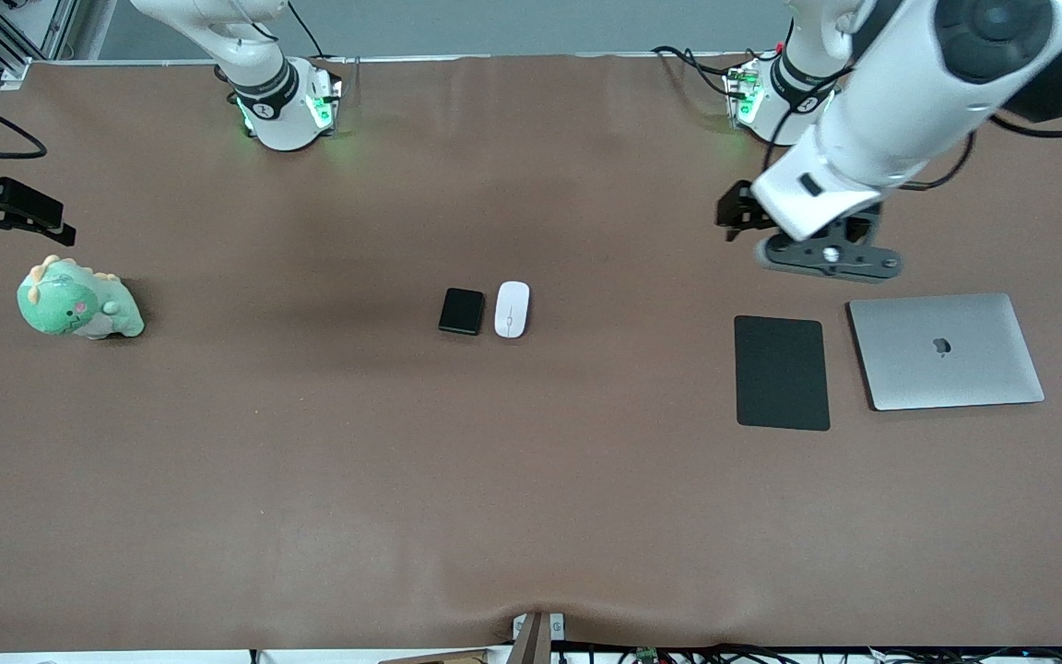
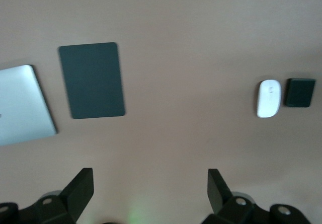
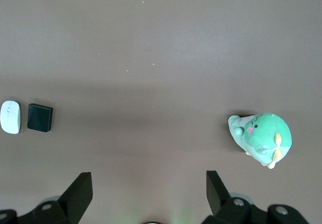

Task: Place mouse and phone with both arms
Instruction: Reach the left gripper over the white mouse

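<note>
Opening step: nothing grasped yet. Mouse point(image 1: 512, 309) and phone point(image 1: 462, 311) lie side by side mid-worktop, well apart from both pincers. Left pincer point(image 2: 148, 194) spread, over bare worktop near black mat point(image 1: 782, 372). Right pincer point(image 3: 147, 194) spread, near plush dinosaur point(image 1: 76, 302). Next, you bring each toward centre and descend squarely.

The white oval mouse point(image 1: 512, 309) lies flat mid-table with a thin grey line on top. The small glossy black phone point(image 1: 462, 311) lies flat just beside it, toward the right arm's end.
</note>
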Controlling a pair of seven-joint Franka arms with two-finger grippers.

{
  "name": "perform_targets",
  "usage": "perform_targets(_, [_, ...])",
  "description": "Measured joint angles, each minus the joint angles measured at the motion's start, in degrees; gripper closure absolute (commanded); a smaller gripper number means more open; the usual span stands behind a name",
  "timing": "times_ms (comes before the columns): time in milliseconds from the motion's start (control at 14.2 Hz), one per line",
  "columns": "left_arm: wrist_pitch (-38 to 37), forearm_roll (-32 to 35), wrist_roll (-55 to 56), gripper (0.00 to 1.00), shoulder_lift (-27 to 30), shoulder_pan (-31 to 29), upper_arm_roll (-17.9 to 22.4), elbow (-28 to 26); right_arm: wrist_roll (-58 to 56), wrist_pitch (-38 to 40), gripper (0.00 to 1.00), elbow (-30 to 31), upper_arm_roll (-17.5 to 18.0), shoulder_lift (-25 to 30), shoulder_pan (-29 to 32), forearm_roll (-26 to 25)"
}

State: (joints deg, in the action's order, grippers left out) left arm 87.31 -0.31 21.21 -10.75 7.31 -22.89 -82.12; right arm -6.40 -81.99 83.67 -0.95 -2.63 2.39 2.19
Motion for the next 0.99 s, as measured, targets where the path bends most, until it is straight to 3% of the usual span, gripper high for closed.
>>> perform_targets(353, [4.8, 0.0, 8.8, 0.0, -4.7, 10.2, -0.2, -0.1, 0.0, 0.0, 0.0, 0.0, 0.1, 0.0, -0.2, 0.0])
perform_targets(988, [14.9, 2.4, 15.2, 0.0, -14.0, 19.0, 0.0, -0.2, 0.0, 0.0, 0.0, 0.0, -0.1, -0.1, -0.2, 0.0])
